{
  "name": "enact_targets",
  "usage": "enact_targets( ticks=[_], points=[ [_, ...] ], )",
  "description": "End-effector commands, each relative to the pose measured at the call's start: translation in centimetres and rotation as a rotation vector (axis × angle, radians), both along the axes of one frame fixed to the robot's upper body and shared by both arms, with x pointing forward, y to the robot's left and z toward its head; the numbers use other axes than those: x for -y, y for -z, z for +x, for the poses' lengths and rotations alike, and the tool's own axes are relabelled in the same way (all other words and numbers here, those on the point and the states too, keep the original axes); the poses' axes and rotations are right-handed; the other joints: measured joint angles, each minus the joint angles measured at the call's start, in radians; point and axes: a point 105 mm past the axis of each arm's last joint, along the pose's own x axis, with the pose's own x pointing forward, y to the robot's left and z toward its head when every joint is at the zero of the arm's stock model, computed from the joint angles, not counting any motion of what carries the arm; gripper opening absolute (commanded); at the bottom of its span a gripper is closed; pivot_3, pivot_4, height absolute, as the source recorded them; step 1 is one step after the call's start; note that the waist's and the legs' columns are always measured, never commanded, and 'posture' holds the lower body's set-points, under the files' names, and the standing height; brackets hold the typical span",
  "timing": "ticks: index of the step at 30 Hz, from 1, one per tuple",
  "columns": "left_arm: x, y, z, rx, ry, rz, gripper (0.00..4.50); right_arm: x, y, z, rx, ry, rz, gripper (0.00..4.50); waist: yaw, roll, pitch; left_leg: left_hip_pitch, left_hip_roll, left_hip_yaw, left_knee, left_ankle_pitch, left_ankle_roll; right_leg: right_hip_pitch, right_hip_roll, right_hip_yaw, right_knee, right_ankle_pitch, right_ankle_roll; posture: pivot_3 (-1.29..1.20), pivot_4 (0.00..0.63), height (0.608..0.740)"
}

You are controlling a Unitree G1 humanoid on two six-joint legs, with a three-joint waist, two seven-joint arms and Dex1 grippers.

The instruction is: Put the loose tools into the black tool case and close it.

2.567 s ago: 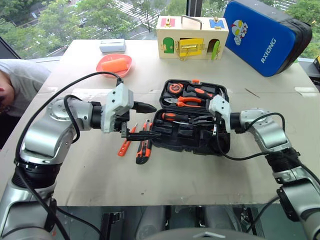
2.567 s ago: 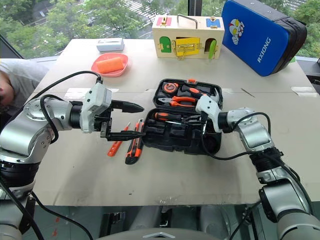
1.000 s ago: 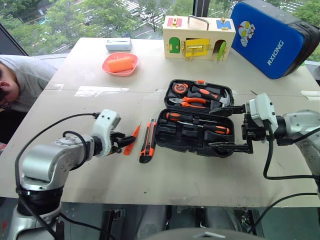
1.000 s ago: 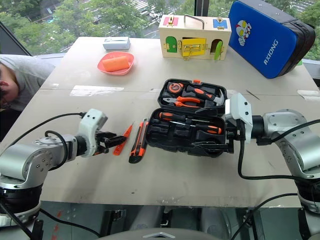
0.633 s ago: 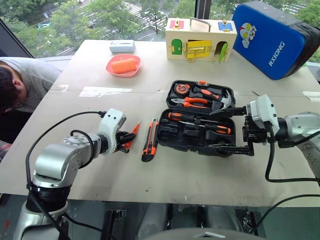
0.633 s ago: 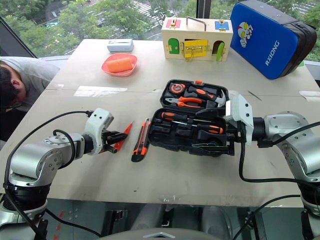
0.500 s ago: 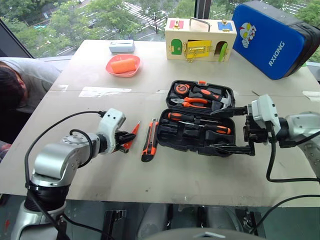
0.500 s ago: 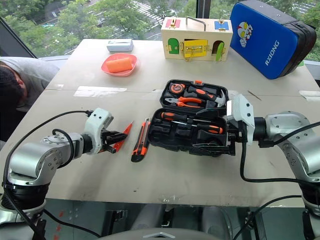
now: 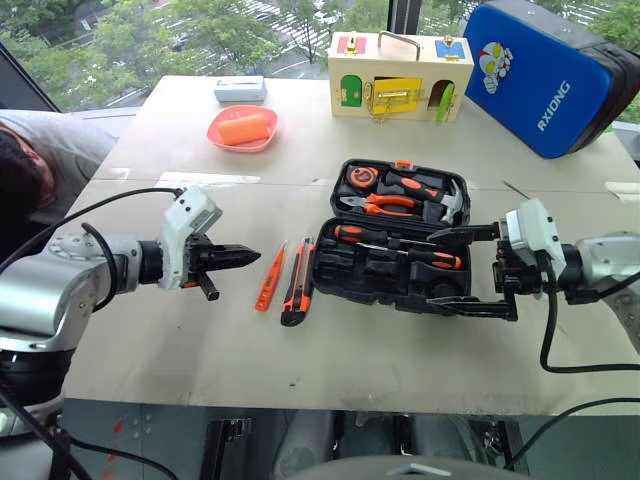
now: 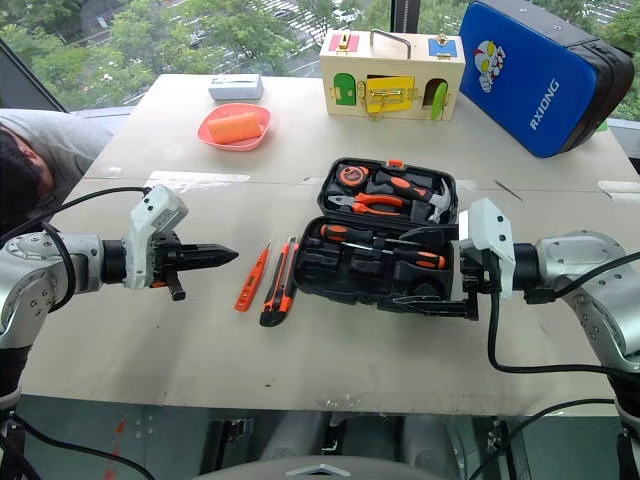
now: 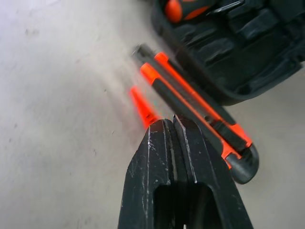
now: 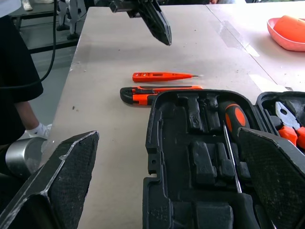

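The tester (image 9: 269, 277) lies on the table beside the knife (image 9: 295, 283), long axis fore-and-aft, just right of the left claw (image 9: 240, 257) (pressed together, empty), far nearer than the spread right claw (image 9: 468, 268).

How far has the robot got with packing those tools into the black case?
Partly done. Two screwdrivers already lie in the open black case. Nothing is in hand: the left gripper is shut and empty above the table, and the right gripper stands open by the case. The orange tester screwdriver and utility knife are left outside, then closing the lid.
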Motion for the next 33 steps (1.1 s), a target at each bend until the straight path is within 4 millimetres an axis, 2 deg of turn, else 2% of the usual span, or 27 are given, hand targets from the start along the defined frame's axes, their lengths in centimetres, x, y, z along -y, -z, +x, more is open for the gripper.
enact_targets(
  ticks=[1, 5, 6, 9, 11, 15, 28, 31, 33],
  points=[
    [-0.3, 0.0, 0.8, 0.032, -0.018, 0.046, 0.06, -0.1, -1.1, -0.4, 0.059, -0.001, 0.007, 4.5, -0.001, 0.0, 0.0, 0.0, 0.0, 0.0, 0.0, 0.0, 0.0, 0.0, 0.0, 0.0, 0.0, 0.0, 0.0, 0.0, 0.15, 0.735],
    [-1.1, 0.5, 1.3, 0.008, -0.107, 0.056, 0.06, 0.1, -1.2, -0.4, 0.068, 0.021, 0.007, 4.5, -0.003, 0.0, 0.0, 0.0, 0.0, 0.0, 0.0, 0.0, 0.0, 0.0, 0.001, 0.0, 0.001, 0.0, 0.0, 0.0, 0.15, 0.735],
    [-1.0, 0.4, 1.0, -0.021, -0.132, 0.037, 0.36, 0.1, -1.3, -0.4, 0.07, 0.024, 0.007, 4.5, -0.003, -0.001, 0.0, 0.0, 0.0, 0.0, 0.0, 0.0, 0.0, 0.0, 0.001, 0.0, 0.001, 0.0, 0.0, 0.0, 0.15, 0.735],
    [-0.3, 0.3, 0.3, -0.086, -0.193, -0.004, 1.36, 0.0, -1.3, -0.3, 0.07, 0.026, 0.012, 4.5, -0.002, -0.002, 0.001, 0.0, 0.0, 0.0, 0.0, 0.0, 0.0, 0.0, 0.001, 0.0, 0.001, 0.0, 0.0, 0.0, 0.15, 0.735],
    [0.0, 0.6, 0.1, -0.129, -0.266, -0.007, 2.29, -0.1, -1.2, -0.3, 0.068, 0.022, 0.019, 4.5, 0.001, -0.003, 0.002, 0.0, 0.0, 0.0, 0.001, 0.0, 0.0, 0.0, 0.001, 0.0, 0.001, 0.0, 0.0, 0.0, 0.15, 0.735],
    [0.0, 2.7, -0.3, -0.202, -0.395, 0.084, 4.21, -0.5, -1.2, -0.1, 0.066, 0.016, 0.028, 4.5, -0.002, -0.004, 0.002, -0.001, 0.0, -0.001, 0.003, 0.0, 0.0, 0.0, 0.001, -0.001, 0.002, 0.0, 0.001, 0.0, 0.15, 0.735],
    [1.5, 6.4, 0.8, -0.261, -0.443, 0.18, 4.21, -0.6, -1.6, 0.1, 0.076, 0.033, 0.052, 4.5, 0.005, 0.0, -0.001, 0.002, -0.001, -0.002, 0.003, 0.001, -0.001, 0.002, 0.001, -0.001, 0.004, 0.0, 0.001, 0.0, 0.15, 0.735],
    [1.4, 7.4, 1.0, -0.285, -0.458, 0.195, 3.36, -0.6, -1.7, 0.1, 0.078, 0.043, 0.061, 4.5, 0.005, 0.004, -0.003, 0.003, -0.001, -0.001, 0.003, 0.001, -0.002, 0.002, 0.001, -0.001, 0.006, 0.0, 0.001, 0.0, 0.15, 0.735],
    [1.4, 7.8, 1.1, -0.292, -0.452, 0.197, 2.44, -0.6, -1.8, 0.0, 0.078, 0.047, 0.065, 4.5, 0.006, 0.007, -0.005, 0.004, -0.001, -0.002, 0.003, 0.002, -0.002, 0.002, 0.001, -0.001, 0.007, 0.0, 0.001, 0.0, 0.15, 0.735]
  ],
)
